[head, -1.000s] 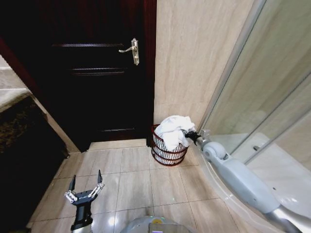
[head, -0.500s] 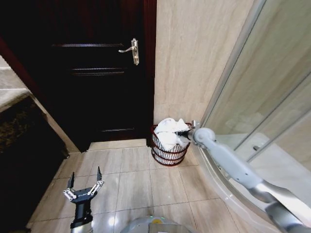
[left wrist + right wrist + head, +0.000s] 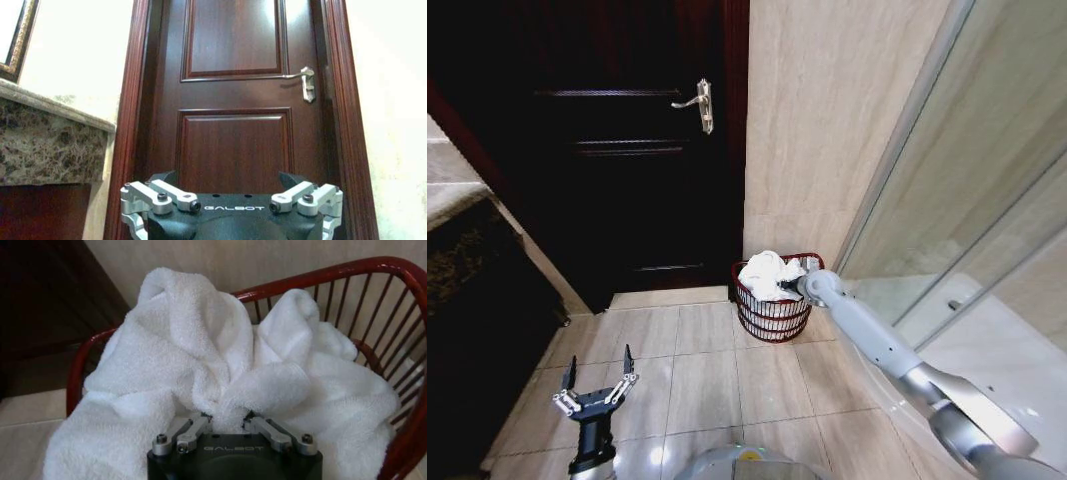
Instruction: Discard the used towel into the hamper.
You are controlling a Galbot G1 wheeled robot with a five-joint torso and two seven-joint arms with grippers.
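The white towel (image 3: pixel 765 271) is bunched up in the top of the dark red wire hamper (image 3: pixel 773 312), which stands on the floor by the wall corner. My right gripper (image 3: pixel 789 286) reaches over the hamper's rim and is shut on a fold of the towel (image 3: pixel 200 355). In the right wrist view the fingers (image 3: pixel 198 426) pinch the cloth, and the red rim (image 3: pixel 320 277) curves round behind it. My left gripper (image 3: pixel 595 382) hangs open and empty low over the floor tiles, well to the left of the hamper.
A dark wooden door (image 3: pixel 627 150) with a metal handle (image 3: pixel 699 103) stands left of the hamper. A glass shower enclosure (image 3: pixel 967 230) with a curved base runs along the right. A stone-topped counter (image 3: pixel 457 200) is at the far left. Beige floor tiles (image 3: pixel 717 370) lie in front.
My right gripper has moved left and down over the hamper with the towel. The towel has sunk from a tall heap to sit lower inside the rim. The left gripper has drifted slightly higher.
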